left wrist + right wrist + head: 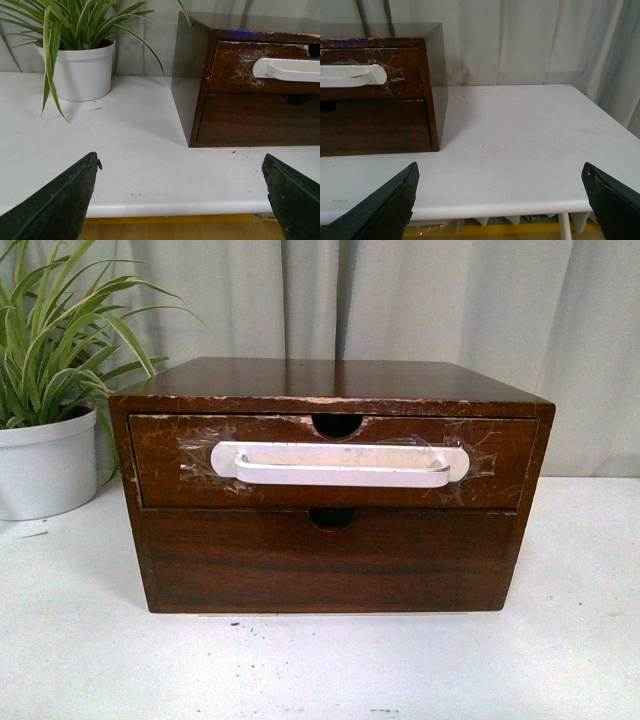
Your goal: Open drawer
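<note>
Left gripper [180, 160]: fingers spread wide, holding nothing.
Right gripper [500, 167]: fingers spread wide, empty.
Drawer [330, 495]: beyond the fingertips, untouched — closed flush, white bar handle [340, 464] taped across.

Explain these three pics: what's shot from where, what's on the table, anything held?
It is a two-armed robot with a gripper on each arm. The front view looks out from its body; neither arm shows there. The other two pictures come from wrist cameras: the dark wedges belong to the left gripper and the right gripper, both open and holding nothing. On the white table stand a potted plant and a dark wooden chest. Its upper drawer, with the taped white handle, looks shut.
</note>
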`<state>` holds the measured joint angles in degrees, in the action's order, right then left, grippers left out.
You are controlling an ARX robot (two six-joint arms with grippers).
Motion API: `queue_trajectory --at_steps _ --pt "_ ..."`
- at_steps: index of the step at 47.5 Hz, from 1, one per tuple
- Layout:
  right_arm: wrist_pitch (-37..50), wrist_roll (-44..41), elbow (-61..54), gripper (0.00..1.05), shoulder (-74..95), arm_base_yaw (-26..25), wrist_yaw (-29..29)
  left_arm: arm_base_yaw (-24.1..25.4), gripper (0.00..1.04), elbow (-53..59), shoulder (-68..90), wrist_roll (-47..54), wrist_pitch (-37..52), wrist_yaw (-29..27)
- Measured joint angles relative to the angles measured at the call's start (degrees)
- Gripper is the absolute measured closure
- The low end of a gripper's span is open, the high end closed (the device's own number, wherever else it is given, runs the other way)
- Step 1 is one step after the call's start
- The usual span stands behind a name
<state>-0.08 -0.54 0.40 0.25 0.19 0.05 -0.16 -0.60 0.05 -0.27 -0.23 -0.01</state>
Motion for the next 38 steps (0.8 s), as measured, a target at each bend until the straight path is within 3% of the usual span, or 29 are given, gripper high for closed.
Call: queue_trajectory --at_steps 38 --pt "0.0 0.0 0.0 0.09 0.0 0.0 0.0 0.0 0.06 0.0 0.0 0.0 0.0 0.0"
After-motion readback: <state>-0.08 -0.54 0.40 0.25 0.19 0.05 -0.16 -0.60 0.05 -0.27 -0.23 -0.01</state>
